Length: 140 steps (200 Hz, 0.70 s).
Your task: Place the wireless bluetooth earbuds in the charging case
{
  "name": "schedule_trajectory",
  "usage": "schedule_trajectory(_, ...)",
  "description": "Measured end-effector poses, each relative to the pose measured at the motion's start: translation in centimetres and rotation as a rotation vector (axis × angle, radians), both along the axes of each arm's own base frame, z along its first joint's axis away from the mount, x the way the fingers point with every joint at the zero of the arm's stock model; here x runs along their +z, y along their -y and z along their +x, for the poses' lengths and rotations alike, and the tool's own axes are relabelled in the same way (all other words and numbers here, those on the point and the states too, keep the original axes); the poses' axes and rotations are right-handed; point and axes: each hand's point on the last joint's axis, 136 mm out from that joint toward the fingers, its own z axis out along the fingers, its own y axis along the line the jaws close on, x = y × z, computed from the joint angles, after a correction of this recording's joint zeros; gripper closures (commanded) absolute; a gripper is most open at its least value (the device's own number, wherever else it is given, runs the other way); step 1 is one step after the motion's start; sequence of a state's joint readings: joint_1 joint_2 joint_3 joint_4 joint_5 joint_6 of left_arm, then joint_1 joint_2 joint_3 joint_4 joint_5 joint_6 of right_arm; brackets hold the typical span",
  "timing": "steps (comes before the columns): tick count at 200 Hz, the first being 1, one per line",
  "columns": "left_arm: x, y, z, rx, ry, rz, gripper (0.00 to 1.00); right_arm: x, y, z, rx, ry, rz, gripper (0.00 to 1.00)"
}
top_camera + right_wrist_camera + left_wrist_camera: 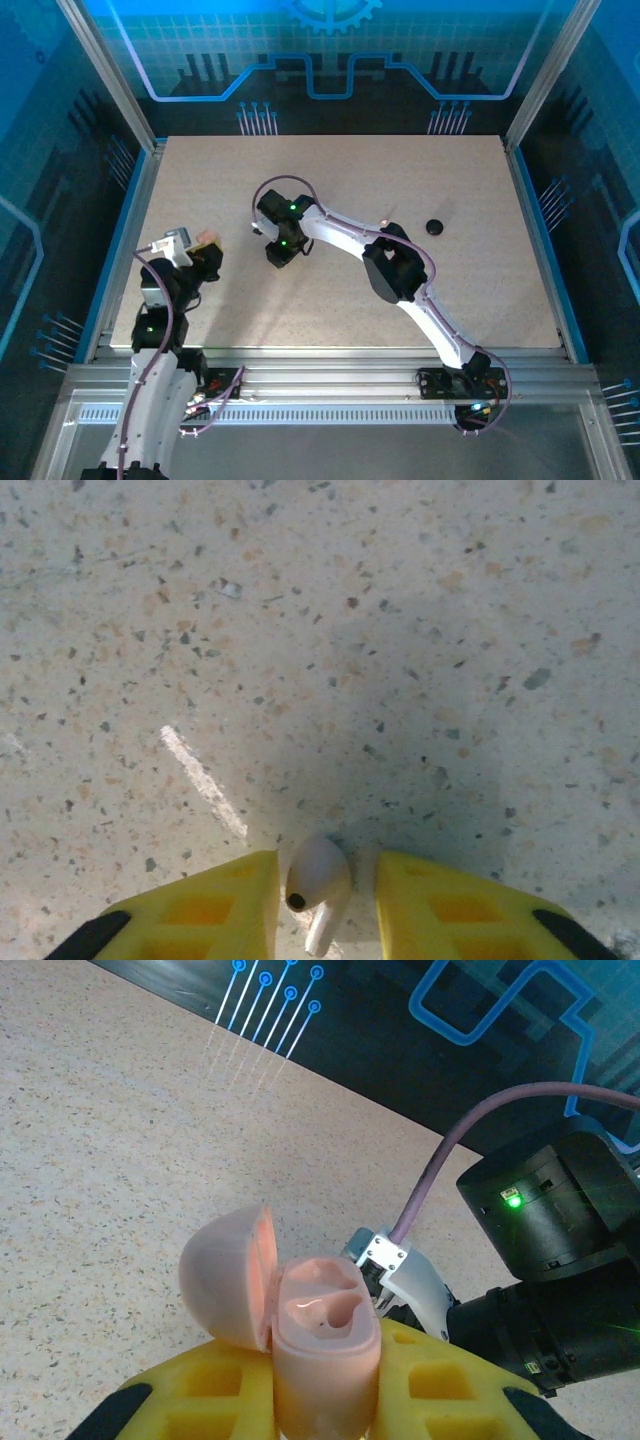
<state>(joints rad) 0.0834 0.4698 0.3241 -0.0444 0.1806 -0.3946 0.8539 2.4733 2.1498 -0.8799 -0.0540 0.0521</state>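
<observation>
My left gripper (325, 1400) is shut on a pale pink charging case (326, 1345) and holds it upright. The case's lid (225, 1275) is swung open to the left, and both moulded wells inside hold nothing. From above, the case (208, 238) shows at the left of the table. A pale earbud (318, 872) lies on the table between the yellow fingers (215, 910) of my right gripper (326, 905). The left finger is against the earbud; a gap remains on the right side. Another tiny pale pink earbud (385, 221) lies beside the right arm.
A small black round disc (434, 227) lies at the right of the speckled table (480, 170). The right arm (400, 270) stretches diagonally across the middle. In the left wrist view its dark wrist (560, 1260) is close on the right.
</observation>
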Motion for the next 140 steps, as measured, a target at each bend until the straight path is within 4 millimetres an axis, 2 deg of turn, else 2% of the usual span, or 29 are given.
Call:
schedule_trajectory(18,0.0,0.0,0.0,0.0,0.0,0.0,0.81,-0.06,0.06,0.13,0.0,0.025,-0.019,0.74)
schedule_trajectory(62,0.0,0.0,-0.01,0.0,0.0,0.0,0.81,-0.15,0.06,0.2,0.0,0.067,-0.054,0.72)
schedule_trajectory(140,0.08,0.15,-0.1,-0.009,0.003,-0.002,0.82,-0.14,0.04,0.45,-0.003,0.108,-0.08,0.81)
